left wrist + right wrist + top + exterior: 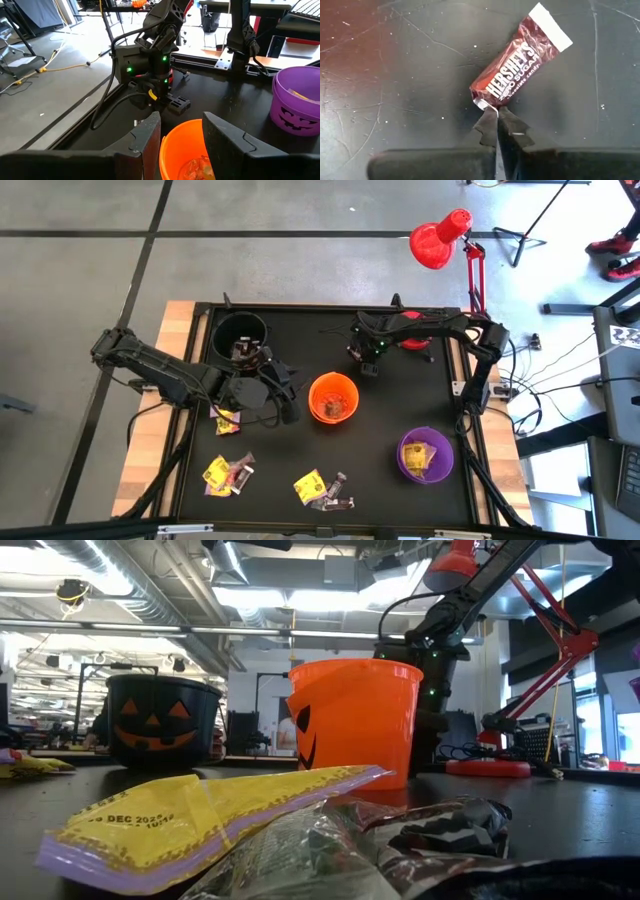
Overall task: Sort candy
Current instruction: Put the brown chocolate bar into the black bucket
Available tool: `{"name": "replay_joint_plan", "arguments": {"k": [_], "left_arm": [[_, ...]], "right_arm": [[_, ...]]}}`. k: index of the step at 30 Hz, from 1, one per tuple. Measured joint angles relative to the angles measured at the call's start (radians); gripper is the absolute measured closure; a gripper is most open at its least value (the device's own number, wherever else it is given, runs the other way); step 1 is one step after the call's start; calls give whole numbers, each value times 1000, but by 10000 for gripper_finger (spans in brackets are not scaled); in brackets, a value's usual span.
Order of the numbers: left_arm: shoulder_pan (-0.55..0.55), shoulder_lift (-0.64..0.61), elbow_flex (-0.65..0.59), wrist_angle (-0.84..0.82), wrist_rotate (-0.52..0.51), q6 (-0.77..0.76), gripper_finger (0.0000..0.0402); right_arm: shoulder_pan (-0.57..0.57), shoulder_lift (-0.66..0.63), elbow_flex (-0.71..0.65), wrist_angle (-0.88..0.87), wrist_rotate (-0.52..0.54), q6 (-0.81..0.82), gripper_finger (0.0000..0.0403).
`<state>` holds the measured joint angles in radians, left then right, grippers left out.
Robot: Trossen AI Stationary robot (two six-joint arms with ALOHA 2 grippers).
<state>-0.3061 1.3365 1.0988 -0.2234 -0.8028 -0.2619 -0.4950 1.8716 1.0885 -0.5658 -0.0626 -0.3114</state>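
Pick step in hand: brown candy bar [520, 62], on mat behind orange cup [333, 397], pinched at wrapper end by right gripper [496, 121]. Left gripper [182, 132] held spread beside cup. Lift and carry judged next.

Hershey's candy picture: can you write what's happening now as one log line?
right gripper: fingers shut on Hershey's candy wrapper end, on table | left gripper: fingers open, empty, by orange cup | sorting unfinished

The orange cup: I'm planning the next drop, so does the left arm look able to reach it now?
Probably yes. The left end effector hangs open right beside the orange cup, and nothing stands between them.
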Motion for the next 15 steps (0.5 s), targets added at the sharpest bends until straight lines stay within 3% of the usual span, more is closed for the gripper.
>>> {"name": "replay_joint_plan", "arguments": {"k": [15], "left_arm": [[0,0,0,-1,0,-1,265]], "right_arm": [[1,-128,-6,-13,42,17,402]]}}
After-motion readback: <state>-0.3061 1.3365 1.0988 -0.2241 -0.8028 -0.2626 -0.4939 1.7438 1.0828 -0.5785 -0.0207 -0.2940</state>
